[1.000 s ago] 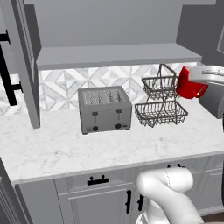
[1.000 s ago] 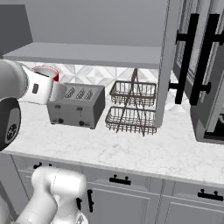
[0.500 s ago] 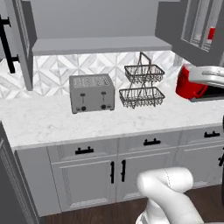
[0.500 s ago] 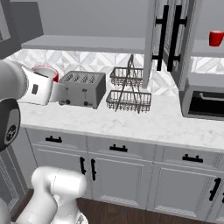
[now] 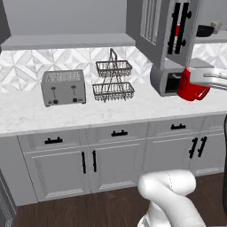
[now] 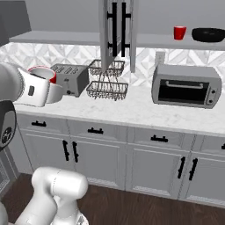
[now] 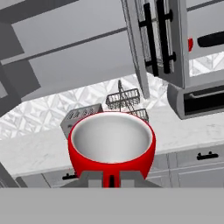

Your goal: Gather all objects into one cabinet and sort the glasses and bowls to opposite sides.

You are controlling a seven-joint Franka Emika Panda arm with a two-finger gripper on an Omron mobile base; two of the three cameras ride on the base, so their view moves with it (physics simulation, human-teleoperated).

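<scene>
Jaws pinching handle of red cup (image 7: 112, 142), gripper (image 7: 111, 177) holding it above counter (image 6: 145, 110). Second cup (image 6: 179, 32) and bowl (image 6: 209, 34) sitting on shelf (image 6: 154, 41).

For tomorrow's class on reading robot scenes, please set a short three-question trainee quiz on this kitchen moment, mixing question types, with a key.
1. True or false: the gripper is shut on a red cup.
2. Multiple choice: beside the black bowl on the upper cabinet shelf stands
A) a red cup
B) a grey-beige cup
C) a toaster
3. Fill in: the two-tier wire basket stands on the counter between the toaster and the ______.

Key
1. True; the hand view shows the cup held by its handle.
2. A; a second red cup stands just left of the bowl in the right base view.
3. Toaster oven.
</scene>
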